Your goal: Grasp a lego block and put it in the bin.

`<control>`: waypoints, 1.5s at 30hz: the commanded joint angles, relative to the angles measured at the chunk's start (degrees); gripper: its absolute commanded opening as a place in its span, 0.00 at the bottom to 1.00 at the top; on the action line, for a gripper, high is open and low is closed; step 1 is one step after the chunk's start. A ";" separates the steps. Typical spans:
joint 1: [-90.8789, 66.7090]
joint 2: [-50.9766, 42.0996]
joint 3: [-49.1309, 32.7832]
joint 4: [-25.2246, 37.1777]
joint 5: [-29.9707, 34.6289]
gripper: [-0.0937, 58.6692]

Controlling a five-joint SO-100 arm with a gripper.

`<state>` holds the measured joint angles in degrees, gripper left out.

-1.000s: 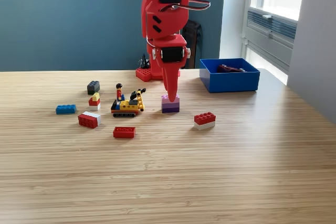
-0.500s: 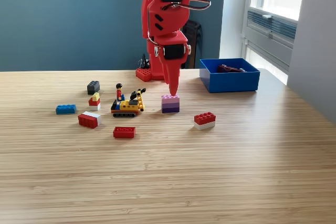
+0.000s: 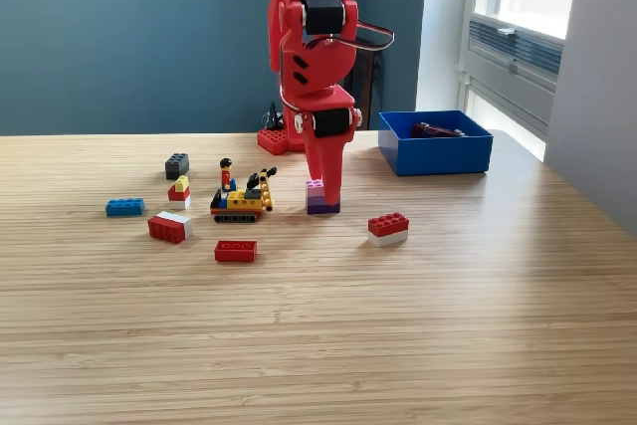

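Where the pale wooden worktop (image 3: 398, 325) meets a teal wall, a red robot arm (image 3: 311, 37) reaches straight down, its narrow hand (image 3: 327, 191) lowered over the exterior view's right half of a purple-and-pink lego block (image 3: 316, 198) near the middle. The hand's tip covers part of the block and comes down almost to the worktop; whether its fingers are closed on the block or merely around it cannot be told from this angle.

To the exterior view's right and farther back sits the blue bin (image 3: 435, 153), well apart from the block, with a dark red piece (image 3: 436, 130) lying inside.

Other pieces are scattered at the exterior view's left: a small yellow vehicle with a figure (image 3: 240, 195) just beside the block, a black brick (image 3: 177, 165), a small red-and-yellow stack (image 3: 179, 191), a blue brick (image 3: 124, 207), a red-and-white brick (image 3: 168, 227) and a flat red brick (image 3: 235, 251). Another red-and-white brick (image 3: 387, 228) lies nearer the camera, on the block's right.
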<state>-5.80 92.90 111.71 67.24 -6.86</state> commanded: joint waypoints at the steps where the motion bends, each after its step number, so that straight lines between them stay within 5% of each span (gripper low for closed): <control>1: -0.18 3.78 1.93 -5.01 -0.62 0.37; 7: -0.26 3.78 6.42 -10.99 -1.76 0.29; 15: -0.35 3.78 5.27 -11.87 0.26 0.01; 21: -1.14 3.78 1.67 -10.63 0.97 0.00; 26: -5.10 4.57 -2.37 -4.57 2.02 0.00; 38: -23.99 4.75 -29.79 24.61 13.01 0.00; 45: -41.13 4.66 -27.42 29.18 21.80 0.00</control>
<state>-39.38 93.52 85.52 94.92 11.87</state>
